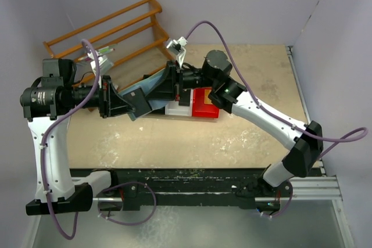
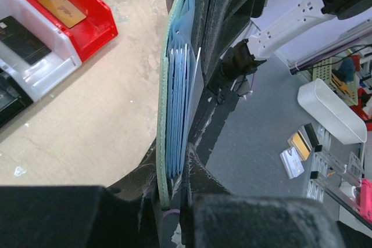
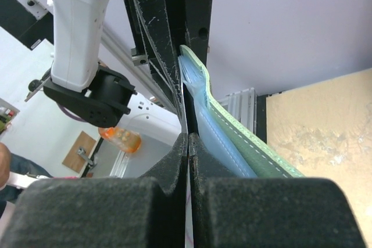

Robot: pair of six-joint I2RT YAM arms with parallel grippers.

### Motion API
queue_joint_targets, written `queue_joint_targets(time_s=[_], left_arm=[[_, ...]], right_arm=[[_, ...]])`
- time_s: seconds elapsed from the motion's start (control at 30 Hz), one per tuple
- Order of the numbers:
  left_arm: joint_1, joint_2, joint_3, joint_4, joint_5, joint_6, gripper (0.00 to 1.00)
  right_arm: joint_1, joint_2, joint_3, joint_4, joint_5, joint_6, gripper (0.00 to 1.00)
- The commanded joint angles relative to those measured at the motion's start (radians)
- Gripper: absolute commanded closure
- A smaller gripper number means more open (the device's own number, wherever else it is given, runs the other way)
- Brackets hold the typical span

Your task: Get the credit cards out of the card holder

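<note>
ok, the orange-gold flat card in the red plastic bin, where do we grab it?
Likely across its two long edges, straight down from above. The orange-gold flat card lies flat on the floor of the red plastic bin, and the bin's walls close off any sideways approach.

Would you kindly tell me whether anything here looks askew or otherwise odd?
The card holder looks bent: its green cover curves in a wave beside the shut jaws of the right gripper. The wooden rack at the far left also lies slanted to the edge of the table.
</note>
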Motion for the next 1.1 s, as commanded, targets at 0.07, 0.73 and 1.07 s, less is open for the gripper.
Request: queue_joint_targets(time_s=[0.07, 0.73, 1.07], left_arm=[[-0.005, 0.014, 0.053, -0.029, 0.145, 0.079, 0.97], [-0.005, 0.011, 0.057, 0.014, 0.102, 0.022, 0.93], [-0.005, 0.011, 0.057, 0.015, 0.121, 0.013, 0.92]], right_arm=[[0.001, -0.063, -0.017, 0.021, -0.04, -0.018, 1.0], [-0.008, -0.022, 0.04, -0.069, 0.022, -0.049, 0.57], [0.014, 0.036, 0.108, -0.07, 0.023, -0.057, 0.56]])
